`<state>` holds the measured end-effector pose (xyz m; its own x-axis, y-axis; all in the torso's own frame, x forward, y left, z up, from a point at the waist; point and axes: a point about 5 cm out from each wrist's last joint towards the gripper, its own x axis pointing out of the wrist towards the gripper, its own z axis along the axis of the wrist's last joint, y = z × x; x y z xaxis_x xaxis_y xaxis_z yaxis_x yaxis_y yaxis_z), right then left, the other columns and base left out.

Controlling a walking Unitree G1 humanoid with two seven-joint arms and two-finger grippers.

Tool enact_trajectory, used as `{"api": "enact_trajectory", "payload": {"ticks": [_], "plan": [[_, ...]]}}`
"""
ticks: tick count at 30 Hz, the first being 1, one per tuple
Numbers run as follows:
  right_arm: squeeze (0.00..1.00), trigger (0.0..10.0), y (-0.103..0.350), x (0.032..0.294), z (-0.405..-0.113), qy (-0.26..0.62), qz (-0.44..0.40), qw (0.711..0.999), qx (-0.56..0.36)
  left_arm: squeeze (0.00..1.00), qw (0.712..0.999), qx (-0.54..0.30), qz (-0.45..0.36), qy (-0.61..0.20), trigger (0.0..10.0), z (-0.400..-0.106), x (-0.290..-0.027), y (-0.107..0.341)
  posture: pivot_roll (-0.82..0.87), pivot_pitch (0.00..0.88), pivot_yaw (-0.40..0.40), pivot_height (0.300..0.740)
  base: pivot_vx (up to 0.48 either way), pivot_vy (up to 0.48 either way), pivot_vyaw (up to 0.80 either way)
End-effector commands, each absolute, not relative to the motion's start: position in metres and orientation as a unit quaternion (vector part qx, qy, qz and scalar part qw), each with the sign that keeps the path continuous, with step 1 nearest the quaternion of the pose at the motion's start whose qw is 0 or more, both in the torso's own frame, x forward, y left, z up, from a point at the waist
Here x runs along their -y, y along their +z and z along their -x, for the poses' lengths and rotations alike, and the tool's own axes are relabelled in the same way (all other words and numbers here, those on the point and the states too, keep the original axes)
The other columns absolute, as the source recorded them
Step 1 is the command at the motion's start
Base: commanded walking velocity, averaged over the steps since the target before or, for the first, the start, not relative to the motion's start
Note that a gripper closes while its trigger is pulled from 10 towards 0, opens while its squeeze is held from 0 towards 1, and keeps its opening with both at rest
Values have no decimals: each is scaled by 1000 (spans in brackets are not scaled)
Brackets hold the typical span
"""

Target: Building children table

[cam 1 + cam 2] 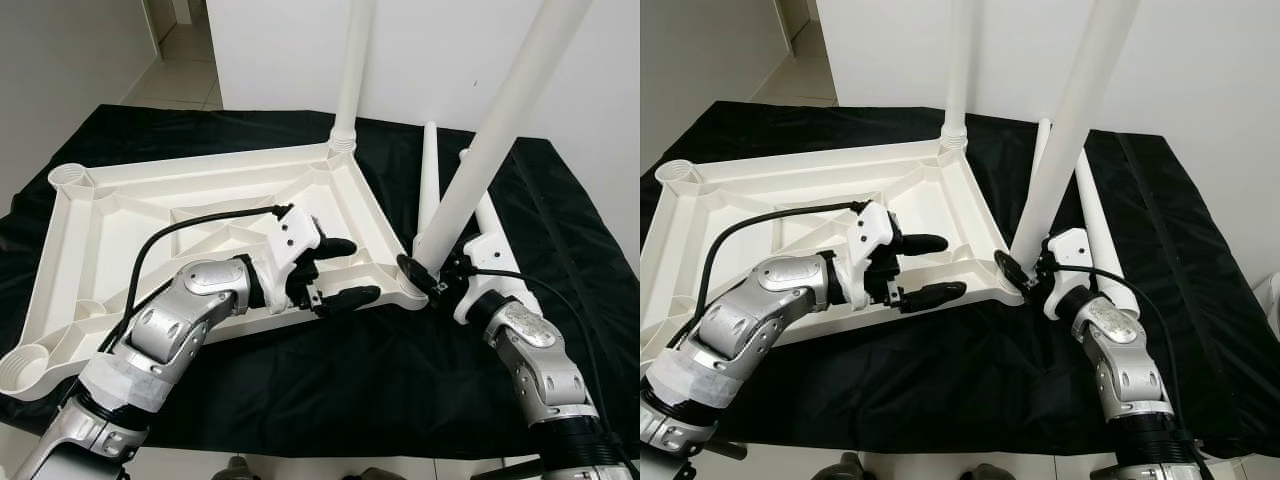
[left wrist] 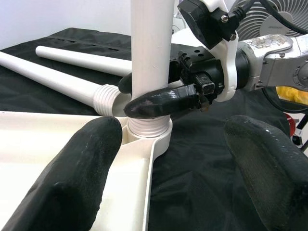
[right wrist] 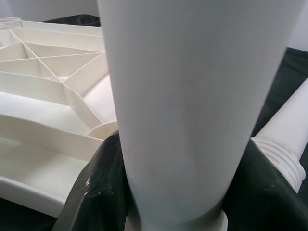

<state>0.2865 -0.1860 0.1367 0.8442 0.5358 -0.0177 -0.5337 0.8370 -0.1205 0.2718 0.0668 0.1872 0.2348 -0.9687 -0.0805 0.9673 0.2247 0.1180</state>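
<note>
A white plastic tabletop [image 1: 200, 235] lies upside down on a black cloth [image 1: 330, 370], its underside crossed by moulded ribs with a round socket at each corner. One smooth round leg [image 1: 352, 70] stands upright in the socket at the tabletop's far corner. A second leg [image 1: 490, 150] leans in the socket at the tabletop's near right corner, and the right end effector [image 1: 432, 275] is clenched around its base. The left wrist view shows ribbed threads at that base, hidden from the head camera. The left end effector [image 1: 340, 272] rests over the tabletop's near edge, fingers spread and released. Two spare legs [image 1: 430, 180] lie on the cloth just beyond that corner, one showing a threaded end.
</note>
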Motion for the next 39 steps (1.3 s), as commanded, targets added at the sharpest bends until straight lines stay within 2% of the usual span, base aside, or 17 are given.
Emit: {"api": "enact_trajectory", "payload": {"ticks": [1,7,10,20,26,33,37,38,39], "plan": [[0,10000,136,188,-288,272,52,961,8,0,762,4,-82,-642,10000,-271,-65,188,6,0,-25,740,0,0,0],[0,10000,135,176,-289,249,38,968,10,0,763,5,-84,-640,10000,-274,-65,189,4,0,-30,740,0,0,0],[0,10000,133,162,-291,193,23,981,-1,0,768,4,-86,-634,10000,-277,-67,189,5,2,-38,740,0,0,0],[0,10000,132,147,-287,90,8,996,-5,0,772,5,-92,-628,10000,-282,-70,190,-1,2,-36,740,0,0,0],[0,10000,132,133,-273,-40,-21,999,-2,0,777,5,-95,-623,10000,-286,-73,189,0,0,-41,740,0,0,0],[0,10000,135,124,-266,-77,-33,996,-2,0,783,6,-98,-615,10000,-290,-76,190,1,0,-45,740,0,0,0],[0,10000,138,127,-266,-89,-38,995,5,0,785,8,-100,-612,10000,-291,-78,190,1,0,-47,740,0,0,0],[1000,10000,140,128,-266,-84,-40,996,11,0,782,6,-98,-616,10000,-291,-77,189,-1,0,-47,740,0,0,0],[1000,10000,142,128,-267,-73,-47,996,16,0,780,5,-96,-619,10000,-290,-76,188,0,0,-48,740,0,0,0]]}}
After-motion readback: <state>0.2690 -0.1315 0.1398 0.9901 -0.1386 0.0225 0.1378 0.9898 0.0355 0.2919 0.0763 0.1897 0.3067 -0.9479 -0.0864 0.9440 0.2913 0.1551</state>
